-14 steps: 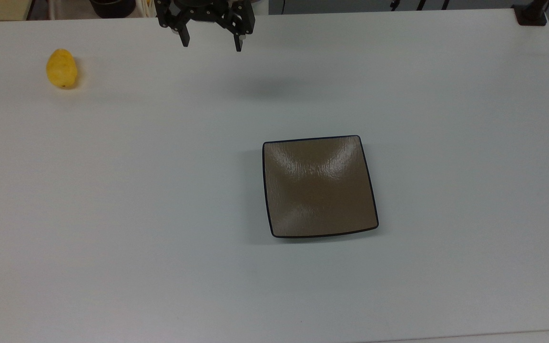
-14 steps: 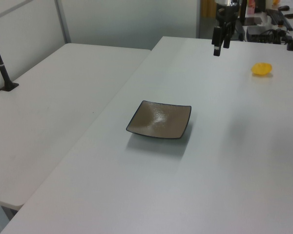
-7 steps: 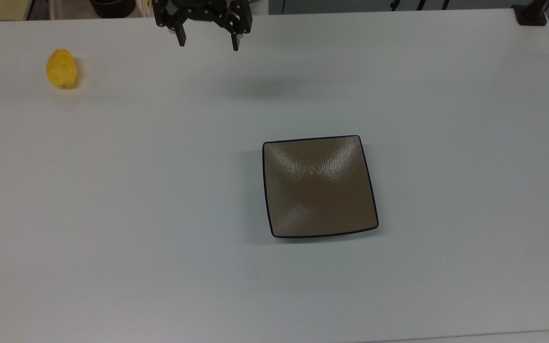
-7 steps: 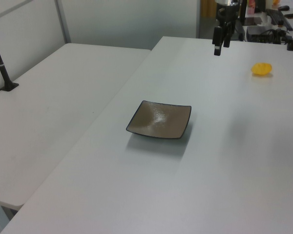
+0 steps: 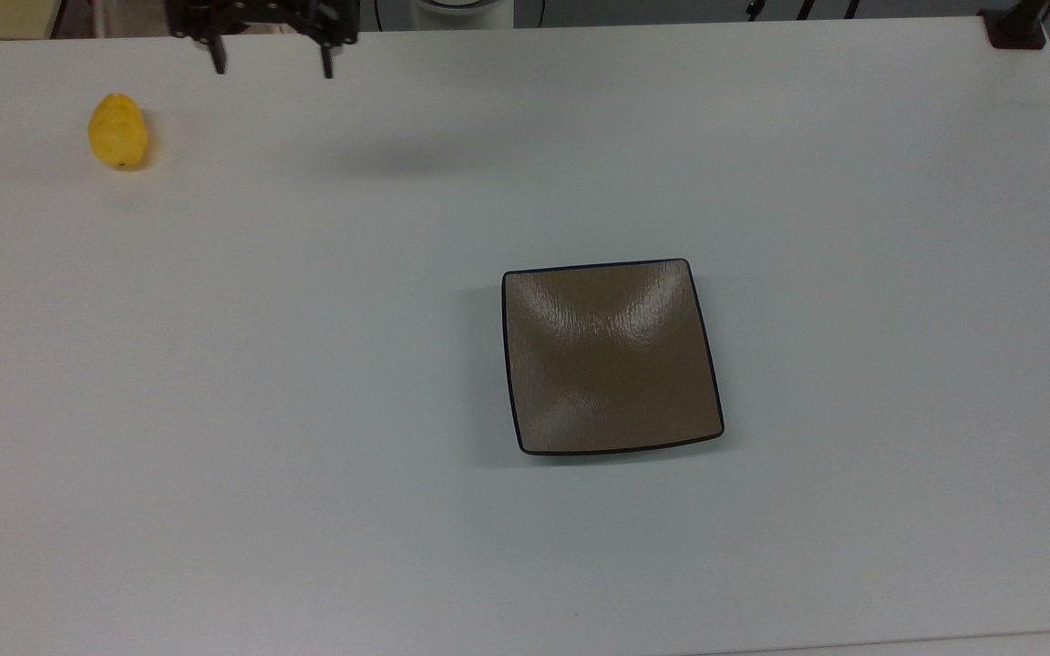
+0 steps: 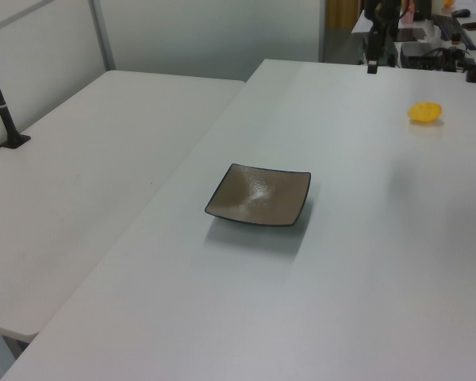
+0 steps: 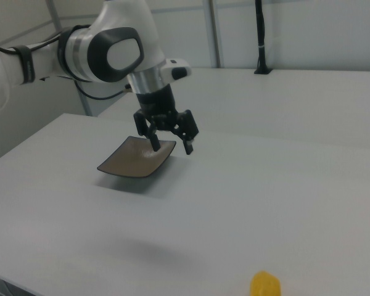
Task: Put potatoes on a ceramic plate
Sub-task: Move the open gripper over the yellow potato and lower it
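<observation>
potato: one (image 5: 118, 131), small, bright yellow, oval, tiny dark spot near one end; lies bare on the table, well apart from the gripper, off to the top view's left of it and lower
potato, other views: far corner of the left view (image 6: 425, 112), to the left view's right of the gripper; bottom edge of the right view (image 7: 266, 285), cut by the frame
gripper: one (image 5: 271, 62), black, two fingers spread wide, holding nothing; up in the air over the table's far edge at the top of the top view
gripper, other views: (image 7: 171, 146) hangs high on the white arm (image 7: 80, 49); in the left view (image 6: 373, 65) at the table's far end
plate: one (image 5: 611, 356), square, glossy brown, dark rim, dished, nothing on it; well apart from the gripper, down and to the top view's right of it
plate, other views: (image 6: 259, 195); (image 7: 137, 158) behind the gripper
surface: white table (image 5: 306, 410), matte, soft shadow under the gripper
second table: one (image 6: 87, 182), white, alongside on the left view's left
room: pale partition walls, black clamped post (image 6: 0, 103) on the second table, clutter behind the far edge
</observation>
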Tool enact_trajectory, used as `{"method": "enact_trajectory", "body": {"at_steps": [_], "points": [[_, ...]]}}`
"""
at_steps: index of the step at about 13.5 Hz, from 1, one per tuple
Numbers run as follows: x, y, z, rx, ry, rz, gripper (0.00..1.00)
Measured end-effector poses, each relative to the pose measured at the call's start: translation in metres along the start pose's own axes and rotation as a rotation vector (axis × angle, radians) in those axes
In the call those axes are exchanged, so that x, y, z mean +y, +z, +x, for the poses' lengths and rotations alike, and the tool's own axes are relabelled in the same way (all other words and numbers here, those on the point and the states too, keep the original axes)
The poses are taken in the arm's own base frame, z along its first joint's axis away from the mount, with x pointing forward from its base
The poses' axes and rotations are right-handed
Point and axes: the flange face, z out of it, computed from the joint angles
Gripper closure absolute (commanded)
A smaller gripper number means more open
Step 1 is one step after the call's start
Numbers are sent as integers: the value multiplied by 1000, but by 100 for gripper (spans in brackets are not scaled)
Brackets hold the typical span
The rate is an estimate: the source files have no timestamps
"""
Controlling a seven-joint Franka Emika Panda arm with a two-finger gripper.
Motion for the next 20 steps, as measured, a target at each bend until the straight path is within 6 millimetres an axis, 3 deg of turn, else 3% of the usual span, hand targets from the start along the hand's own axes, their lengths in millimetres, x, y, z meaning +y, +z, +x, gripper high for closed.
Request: {"method": "enact_trajectory", "body": {"at_steps": [3, 7, 12, 14, 17, 20], "points": [[59, 8, -19, -32, -59, -45, 0], [105, 32, -40, -78, -125, -87, 0], [176, 92, -74, -120, -277, -97, 0], [188, 112, -80, -143, -309, -84, 0], [195, 160, -80, -179, -326, -70, 0], [205, 190, -80, -208, -324, -72, 0]]}}
